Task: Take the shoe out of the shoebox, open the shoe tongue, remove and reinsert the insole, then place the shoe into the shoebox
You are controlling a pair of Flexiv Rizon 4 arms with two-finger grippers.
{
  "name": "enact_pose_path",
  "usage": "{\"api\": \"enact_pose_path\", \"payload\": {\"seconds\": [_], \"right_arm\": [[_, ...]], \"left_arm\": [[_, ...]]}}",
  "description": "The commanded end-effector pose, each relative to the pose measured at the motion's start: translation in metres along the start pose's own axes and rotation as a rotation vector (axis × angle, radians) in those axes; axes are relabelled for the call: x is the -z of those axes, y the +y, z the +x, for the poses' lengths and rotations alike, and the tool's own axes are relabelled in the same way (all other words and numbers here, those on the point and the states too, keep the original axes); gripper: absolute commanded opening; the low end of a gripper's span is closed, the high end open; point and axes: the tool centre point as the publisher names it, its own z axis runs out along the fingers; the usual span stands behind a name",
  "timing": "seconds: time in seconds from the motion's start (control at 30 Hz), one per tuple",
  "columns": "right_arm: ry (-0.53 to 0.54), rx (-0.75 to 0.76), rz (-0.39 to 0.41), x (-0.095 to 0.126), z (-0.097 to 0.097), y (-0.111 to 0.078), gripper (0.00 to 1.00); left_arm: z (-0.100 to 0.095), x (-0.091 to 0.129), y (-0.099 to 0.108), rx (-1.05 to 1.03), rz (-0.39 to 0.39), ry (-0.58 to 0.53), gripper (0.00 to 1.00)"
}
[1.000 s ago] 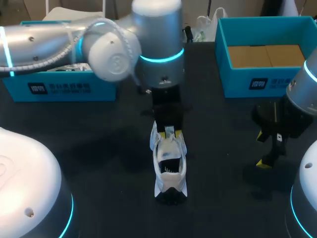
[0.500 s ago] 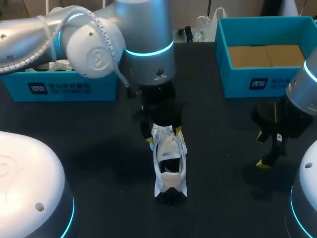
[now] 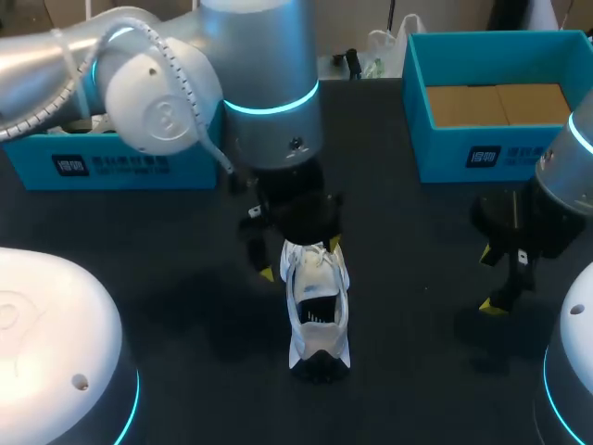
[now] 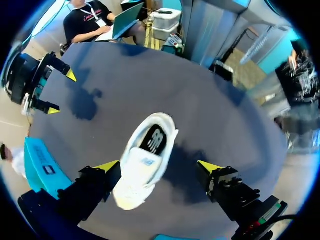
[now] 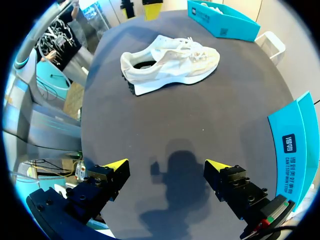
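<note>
White shoe [image 3: 317, 311] out on the middle of the tabletop, neither gripper holding it.
Left gripper [image 4: 159, 166] hangs over its toe, fingers spread wide; right gripper [image 5: 167, 165], near the right edge, is equally wide and empty.

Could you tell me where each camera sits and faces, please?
Head view: fixed above and behind, facing down on the table; left arm and right arm show.
Left wrist view: on the left wrist, facing down; its open left tool straddles the shoe's toe.
Right wrist view: on the right wrist, facing the table past its open right tool.
All three share the shoe.
</note>
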Motion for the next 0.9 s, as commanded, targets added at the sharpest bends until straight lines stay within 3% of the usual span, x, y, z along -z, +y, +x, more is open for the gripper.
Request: {"api": "enact_pose_path", "payload": {"seconds": [0.03, 0.17, 0.23, 0.6, 0.9], "right_arm": [[-0.003, -0.001, 0.001, 0.0, 0.001, 0.0, 1.0], [-0.003, -0.001, 0.001, 0.0, 0.001, 0.0, 1.0], [-0.003, -0.001, 0.001, 0.0, 0.001, 0.0, 1.0], [-0.003, -0.001, 0.001, 0.0, 0.001, 0.0, 1.0], [-0.003, -0.001, 0.001, 0.0, 0.001, 0.0, 1.0]], "left_arm": [[0.015, 0.005, -0.025, 0.135, -0.047, 0.025, 1.0], [0.03, 0.005, -0.039, 0.451, -0.084, 0.094, 1.0], [0.042, 0.011, -0.048, 0.6, -0.216, 0.019, 1.0], [0.044, 0.008, -0.055, 0.638, -0.217, -0.006, 1.0], [0.047, -0.022, -0.08, 0.908, -0.248, -0.061, 1.0]]}}
